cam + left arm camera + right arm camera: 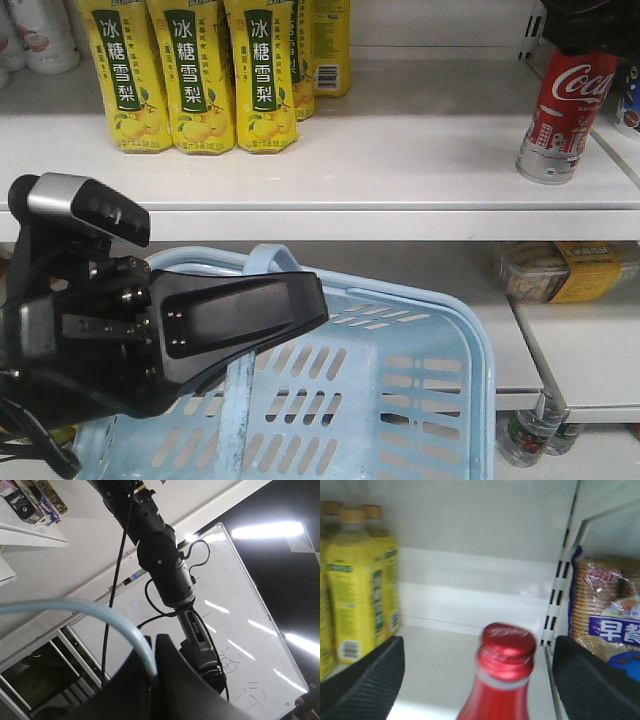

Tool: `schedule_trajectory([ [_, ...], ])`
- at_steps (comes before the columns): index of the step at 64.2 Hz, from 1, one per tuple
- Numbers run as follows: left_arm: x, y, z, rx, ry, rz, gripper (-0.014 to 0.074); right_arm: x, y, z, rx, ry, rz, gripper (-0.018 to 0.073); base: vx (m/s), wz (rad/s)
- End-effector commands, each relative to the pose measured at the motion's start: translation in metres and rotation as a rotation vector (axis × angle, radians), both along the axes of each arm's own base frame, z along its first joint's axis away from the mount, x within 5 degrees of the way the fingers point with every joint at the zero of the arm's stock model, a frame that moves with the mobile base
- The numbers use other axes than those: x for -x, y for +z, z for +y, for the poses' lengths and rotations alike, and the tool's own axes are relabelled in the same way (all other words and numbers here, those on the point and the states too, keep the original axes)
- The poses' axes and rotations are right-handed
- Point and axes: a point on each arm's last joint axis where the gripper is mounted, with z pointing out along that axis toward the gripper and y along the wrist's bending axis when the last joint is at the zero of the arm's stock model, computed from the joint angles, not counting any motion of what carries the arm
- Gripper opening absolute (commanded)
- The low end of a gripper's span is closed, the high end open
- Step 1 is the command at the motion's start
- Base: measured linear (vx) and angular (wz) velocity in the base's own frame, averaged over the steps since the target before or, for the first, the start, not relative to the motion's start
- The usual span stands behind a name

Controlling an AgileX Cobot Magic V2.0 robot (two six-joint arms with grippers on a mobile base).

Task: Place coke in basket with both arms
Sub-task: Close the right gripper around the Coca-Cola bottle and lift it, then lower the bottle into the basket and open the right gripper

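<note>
Right end effector (478,656) straddles coke (568,112), fingers (370,676) apart.

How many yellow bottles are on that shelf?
5 yellow bottles: three in front, left, middle, right; two partly hidden behind the right one. More may be hidden.

red coke (562,110), lt blue slotted basket (420,303)

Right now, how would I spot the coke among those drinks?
Look at the white shelf above the blue basket. At its right end stands the coke. It is red with white script, unlike the yellow bottles further left.
</note>
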Motion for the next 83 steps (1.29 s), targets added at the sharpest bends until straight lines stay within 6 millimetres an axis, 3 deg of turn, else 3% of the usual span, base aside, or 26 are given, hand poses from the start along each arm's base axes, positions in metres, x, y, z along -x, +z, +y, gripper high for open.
schedule_trajectory([
  [1,0.012,0.025,0.006,0.183,-0.091,-0.070,-0.0006,-0.005,0.019,-0.006,-0.043,-0.015,-0.069,0.0573,0.00,0.00],
  [7,0.012,0.025,0.006,0.185,-0.092,-0.070,-0.0006,-0.008,0.017,-0.006,-0.040,-0.021,-0.054,0.0527,0.00,0.00],
  [12,0.012,0.025,0.006,0.183,-0.091,-0.070,-0.0006,-0.007,0.017,-0.006,-0.041,-0.024,-0.048,0.0429,0.00,0.00],
  [26,0.012,0.025,0.006,0.184,-0.091,-0.070,-0.0006,0.013,0.026,-0.012,0.016,-0.056,-0.031,-0.0019,0.00,0.00],
  [33,0.012,0.025,0.006,0.184,-0.091,-0.070,-0.0006,0.036,0.037,-0.018,0.023,-0.079,-0.029,-0.0011,0.00,0.00],
  [43,0.012,0.025,0.006,0.184,-0.091,-0.070,-0.0006,0.085,0.050,-0.017,0.045,-0.067,0.013,-0.0009,0.00,0.00],
  [55,0.012,0.025,0.006,0.184,-0.091,-0.070,-0.0006,0.142,0.052,0.010,0.024,0.229,0.102,-0.0007,0.00,0.00],
  [61,0.012,0.025,0.006,0.184,-0.091,-0.070,-0.0006,0.155,0.039,0.029,-0.007,0.422,0.175,-0.0005,0.00,0.00],
  [68,0.012,0.025,0.006,0.184,-0.091,-0.070,-0.0006,0.155,0.011,0.054,-0.047,0.577,0.247,-0.0005,0.00,0.00],
  [83,0.012,0.025,0.006,0.184,-0.091,-0.070,-0.0006,0.146,-0.048,0.078,-0.079,0.633,0.288,-0.0003,0.00,0.00],
])
